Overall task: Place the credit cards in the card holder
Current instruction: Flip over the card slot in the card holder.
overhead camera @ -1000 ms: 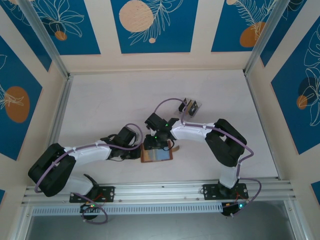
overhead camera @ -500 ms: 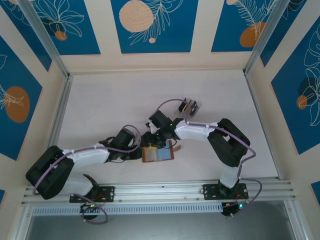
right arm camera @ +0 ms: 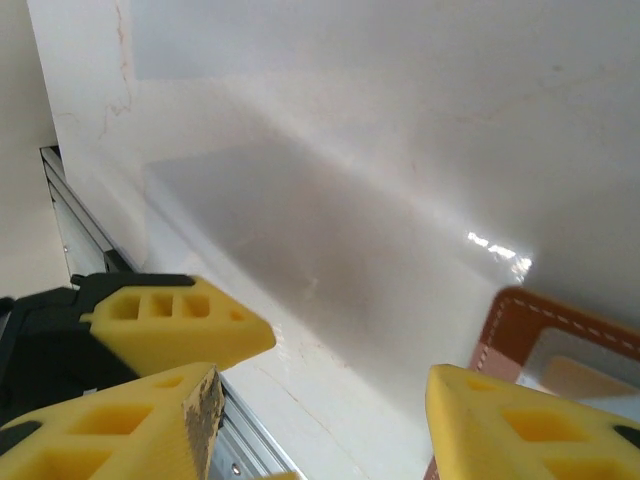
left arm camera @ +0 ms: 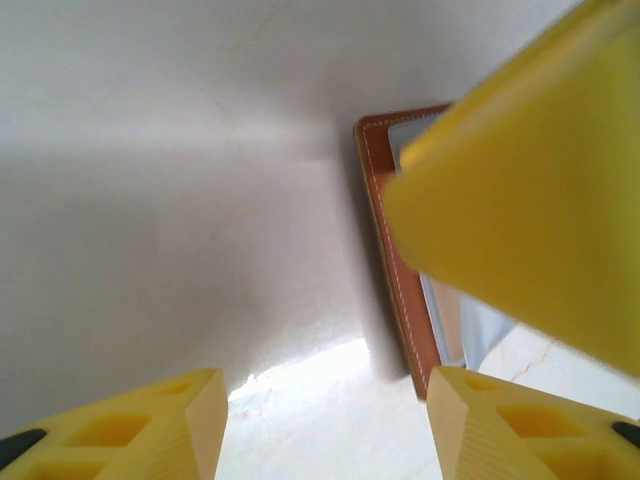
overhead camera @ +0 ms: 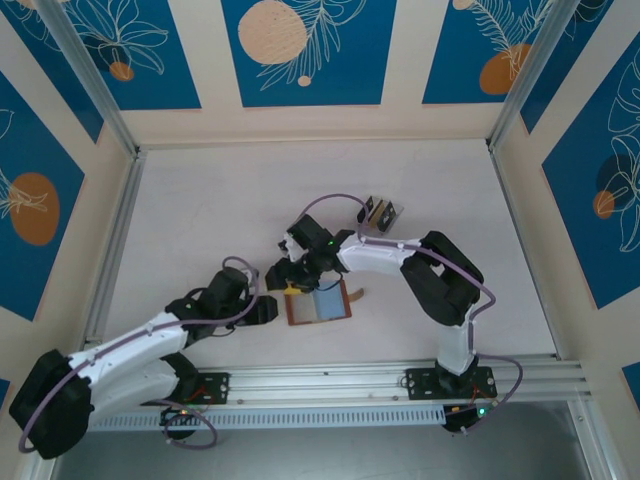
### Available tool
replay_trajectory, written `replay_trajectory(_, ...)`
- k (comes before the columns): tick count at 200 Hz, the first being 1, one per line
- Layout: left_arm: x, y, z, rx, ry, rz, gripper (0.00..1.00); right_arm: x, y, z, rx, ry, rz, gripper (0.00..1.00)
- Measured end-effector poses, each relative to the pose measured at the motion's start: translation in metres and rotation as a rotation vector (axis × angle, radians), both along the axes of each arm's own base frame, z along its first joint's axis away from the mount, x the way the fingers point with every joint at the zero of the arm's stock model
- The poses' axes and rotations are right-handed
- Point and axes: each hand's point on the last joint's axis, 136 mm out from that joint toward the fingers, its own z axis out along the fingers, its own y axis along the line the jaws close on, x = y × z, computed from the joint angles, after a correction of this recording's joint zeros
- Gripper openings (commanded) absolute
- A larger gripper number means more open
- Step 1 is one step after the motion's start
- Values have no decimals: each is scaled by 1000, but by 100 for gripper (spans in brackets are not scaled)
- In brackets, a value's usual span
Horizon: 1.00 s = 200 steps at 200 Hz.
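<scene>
The card holder [overhead camera: 318, 304] lies open and flat on the table, brown-rimmed, with grey and blue inner pockets. My left gripper [overhead camera: 266, 309] sits just left of the wallet, open and holding nothing. In the left wrist view its fingers [left arm camera: 150, 425] frame bare table, with the card holder's stitched left edge [left arm camera: 398, 260] and its grey inner pocket to the right. My right gripper [overhead camera: 289, 274] hovers off the wallet's upper left corner, open and holding nothing. In the right wrist view [right arm camera: 315, 420] the card holder's corner [right arm camera: 515, 318] shows at the right.
A clear plastic tray [overhead camera: 383, 213] holding dark and tan cards stands behind the right arm's wrist. The two grippers are close together; a finger of the right one [left arm camera: 530, 190] crosses the left wrist view. A metal rail [right arm camera: 235, 445] runs along the table's near edge.
The left gripper has opened and risen. The right gripper has opened wider and moved left off the card holder, which now lies uncovered.
</scene>
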Motion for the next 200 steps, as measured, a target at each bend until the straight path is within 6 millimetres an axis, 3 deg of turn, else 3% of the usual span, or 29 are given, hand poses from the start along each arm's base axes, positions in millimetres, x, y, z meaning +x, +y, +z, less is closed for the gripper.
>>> replay_trajectory(26, -9, 8, -2, 6, 5, -4, 62, 7, 8, 10, 17, -19, 10, 58)
replay_trajectory(52, -16, 11, 4, -25, -18, -10, 66, 19, 18, 35, 49, -60, 17, 58)
replay_trajectory(79, -20, 14, 18, -61, -60, -12, 70, 43, 23, 64, 71, -130, -3, 58)
replay_trajectory(101, -22, 10, 19, -73, -53, -35, 70, 68, 13, 77, 40, -188, -56, 58)
replay_trajectory(144, -16, -4, 0, -3, 58, -73, 70, 97, -50, 96, -127, -278, -214, 57)
replay_trajectory(176, 10, -27, 6, 18, 68, -101, 70, 110, -116, 122, -226, -348, -365, 57)
replay_trajectory(200, 30, -43, 14, 37, 57, -122, 68, 121, -166, 122, -321, -363, -476, 57)
